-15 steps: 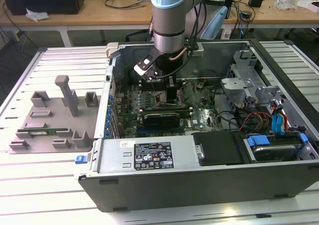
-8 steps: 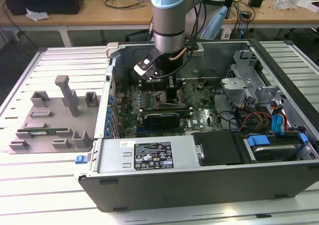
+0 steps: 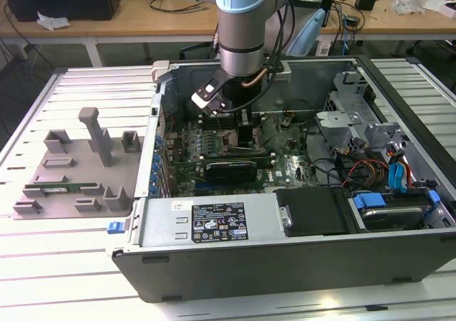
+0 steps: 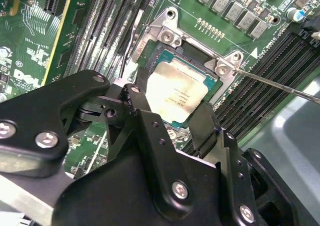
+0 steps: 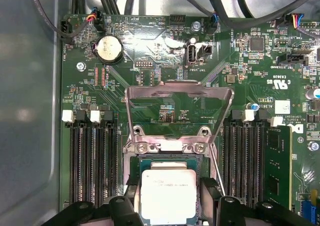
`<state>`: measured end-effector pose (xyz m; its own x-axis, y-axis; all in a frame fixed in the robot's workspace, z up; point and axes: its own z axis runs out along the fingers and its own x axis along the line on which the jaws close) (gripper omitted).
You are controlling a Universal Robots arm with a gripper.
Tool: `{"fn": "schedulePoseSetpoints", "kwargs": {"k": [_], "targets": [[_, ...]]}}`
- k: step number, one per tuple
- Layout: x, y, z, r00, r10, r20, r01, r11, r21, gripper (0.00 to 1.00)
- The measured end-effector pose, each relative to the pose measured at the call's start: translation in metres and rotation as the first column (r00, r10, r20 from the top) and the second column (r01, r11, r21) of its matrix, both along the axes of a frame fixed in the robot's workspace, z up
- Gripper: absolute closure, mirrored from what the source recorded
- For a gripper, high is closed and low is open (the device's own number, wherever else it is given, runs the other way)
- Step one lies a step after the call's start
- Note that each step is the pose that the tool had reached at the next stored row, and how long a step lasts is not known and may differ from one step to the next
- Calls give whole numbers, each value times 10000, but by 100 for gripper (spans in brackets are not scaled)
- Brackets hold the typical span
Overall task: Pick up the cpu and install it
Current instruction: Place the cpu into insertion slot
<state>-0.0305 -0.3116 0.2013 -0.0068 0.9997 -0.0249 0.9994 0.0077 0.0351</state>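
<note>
Two opposite edges are about all the cpu (image 4: pixel 175 93) offers for a hold. It is a thin, flat square with a smooth silvery lid, so I judge it light, stiff and rather slippery, and a tilt or sideways shove could harm the fine contacts beneath it. It appears to lie flat within the socket (image 4: pixel 150 55) on the motherboard (image 5: pixel 150 50), inside the open computer case (image 3: pixel 214 264).

The pincer (image 4: pixel 168 105) hangs close over the chip in the second wrist view; whether it clamps the chip or stands just clear of it I cannot tell.

Room is tight. The hinged load plate (image 5: pixel 177 89) stands raised just beside the socket, a thin lever rod (image 4: pixel 280 88) juts out at one side, and rows of memory slots (image 5: pixel 92 161) flank the socket, with a green memory stick (image 5: pixel 277 171) seated beyond one row.

The case rests on a pale slatted bench (image 3: pixel 71 278) — hard and level — with a grey holder tray (image 3: pixel 64 186) beside it at the exterior view's left.
</note>
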Motion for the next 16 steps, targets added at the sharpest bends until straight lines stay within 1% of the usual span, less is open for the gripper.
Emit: {"fn": "schedulePoseSetpoints", "kwargs": {"k": [3, 4, 8, 11, 16], "targets": [[0, 0, 0, 10000, 0, -1, 0, 10000, -2, 42], [0, 0, 0, 10000, 0, -1, 0, 10000, -1, 47], [0, 0, -1, 10000, -13, 0, 13, 10000, 0, 47], [0, 0, -2, 9998, -208, 1, 208, 9998, 1, 47], [0, 0, -1, 9997, -224, 0, 224, 9997, 0, 47]]}}
